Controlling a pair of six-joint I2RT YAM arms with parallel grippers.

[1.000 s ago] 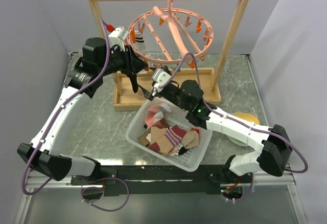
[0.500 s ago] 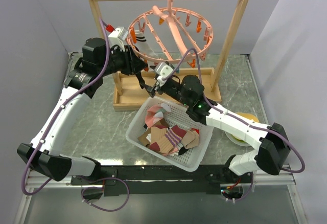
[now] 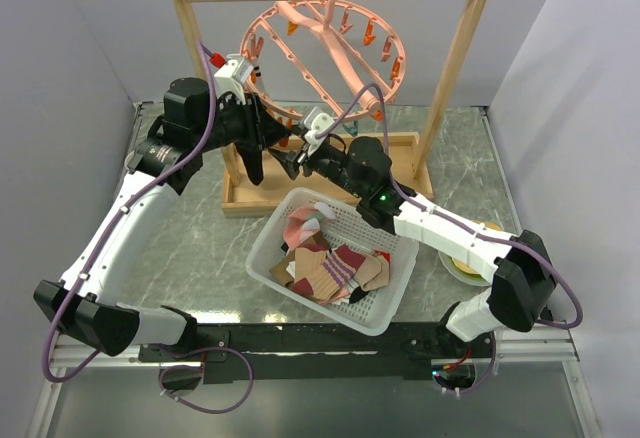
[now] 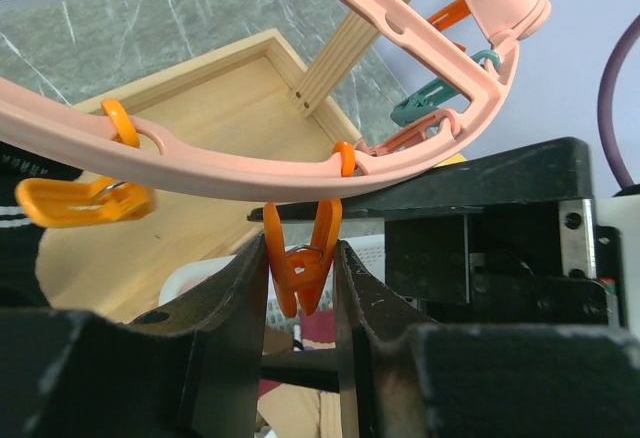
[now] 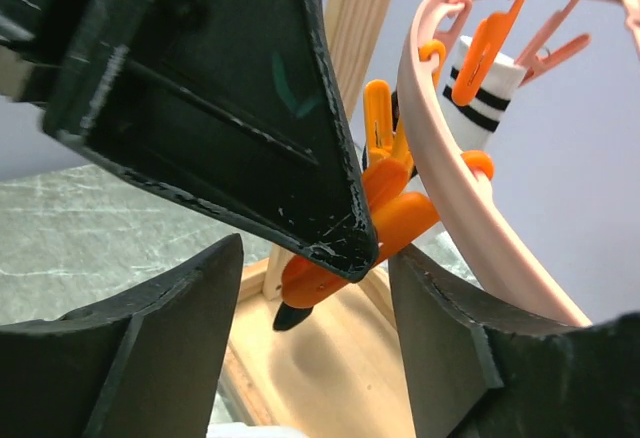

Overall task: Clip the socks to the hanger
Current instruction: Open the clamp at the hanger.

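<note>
The salmon-pink ring hanger (image 3: 330, 48) hangs tilted from the wooden bar. My left gripper (image 3: 268, 143) is at its lower rim, shut on an orange clip (image 4: 303, 258) that dangles from the ring (image 4: 200, 163). My right gripper (image 3: 292, 161) is right beside it and open, its jaws standing on either side of that clip (image 5: 400, 220) and of the left finger. A small black tip shows at the clip's lower end. Something black like a sock (image 3: 253, 163) hangs below the left gripper. A white sock with black stripes (image 5: 482, 88) is clipped to the ring. Several socks (image 3: 325, 263) lie in the basket.
The white mesh basket (image 3: 300, 303) stands in front of the rack. The wooden rack frame (image 3: 458, 68) has a tray base (image 3: 250, 198). A yellow dish (image 3: 470, 263) lies under the right arm. Another orange clip (image 4: 85, 203) and a teal one (image 4: 430, 98) hang from the ring.
My right gripper has shifted slightly beside the left gripper, and its jaws have narrowed. The hanger has tipped more steeply. The left gripper kept its hold.
</note>
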